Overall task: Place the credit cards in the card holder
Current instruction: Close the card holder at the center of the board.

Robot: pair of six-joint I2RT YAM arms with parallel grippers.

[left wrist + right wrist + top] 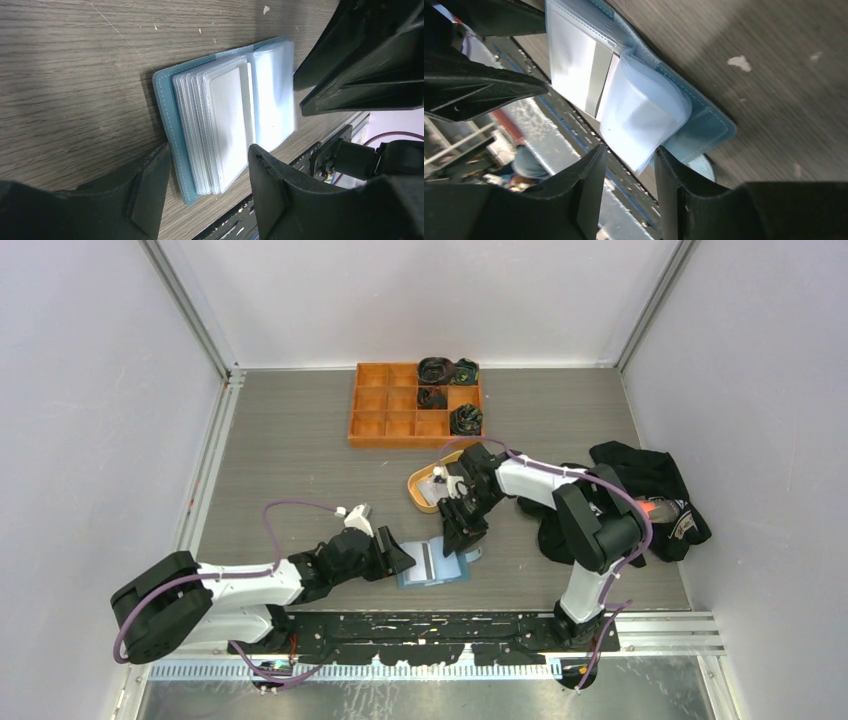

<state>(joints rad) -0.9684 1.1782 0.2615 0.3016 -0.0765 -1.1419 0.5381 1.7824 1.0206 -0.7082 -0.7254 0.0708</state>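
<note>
The blue card holder (432,565) lies open on the table near the front edge, its clear inner sleeves (227,120) fanned out. My left gripper (207,167) is open, and its fingers straddle the near end of the sleeve stack and blue cover (167,115). My right gripper (630,165) is open over the other half of the card holder (704,125). A curled bundle of clear sleeves (639,115) hangs with its corner between the right fingers, close to the right one. Pale pieces that may be credit cards (437,480) show in the tan dish, mostly hidden by the right arm.
The oval tan dish (420,492) sits just behind the holder. An orange compartment tray (385,415) with dark rolled items stands at the back. Black clothing (650,485) is heaped at the right. The black mounting rail (440,625) runs right in front of the holder.
</note>
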